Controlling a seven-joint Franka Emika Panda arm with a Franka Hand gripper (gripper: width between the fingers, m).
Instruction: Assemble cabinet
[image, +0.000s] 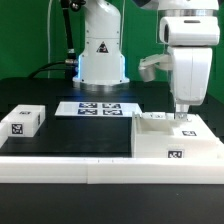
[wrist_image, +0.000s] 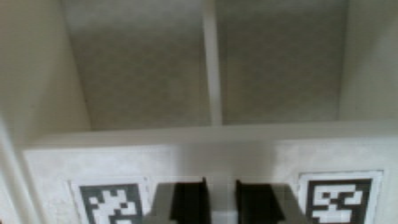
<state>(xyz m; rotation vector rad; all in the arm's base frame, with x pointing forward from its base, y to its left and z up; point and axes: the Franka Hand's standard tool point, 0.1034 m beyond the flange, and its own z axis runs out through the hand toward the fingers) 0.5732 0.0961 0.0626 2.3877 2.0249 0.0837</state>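
Note:
The cabinet (image: 172, 140) is a large white hollow box lying on the table at the exterior view's right, with a tag on its front face. My gripper (image: 182, 116) reaches straight down onto the middle of its top. In the wrist view the cabinet (wrist_image: 214, 140) fills the picture: two grey compartments split by a white divider (wrist_image: 208, 60), and a white wall with two tags. My gripper (wrist_image: 221, 205) sits between those tags. Its dark fingers (wrist_image: 178, 202) stand close together with a thin strip of the white wall between them, shut on it.
A small white box (image: 22, 119) with a tag lies at the exterior view's left. The marker board (image: 97, 108) lies flat in front of the robot base (image: 101, 55). A low white wall (image: 90, 172) runs along the table's near edge.

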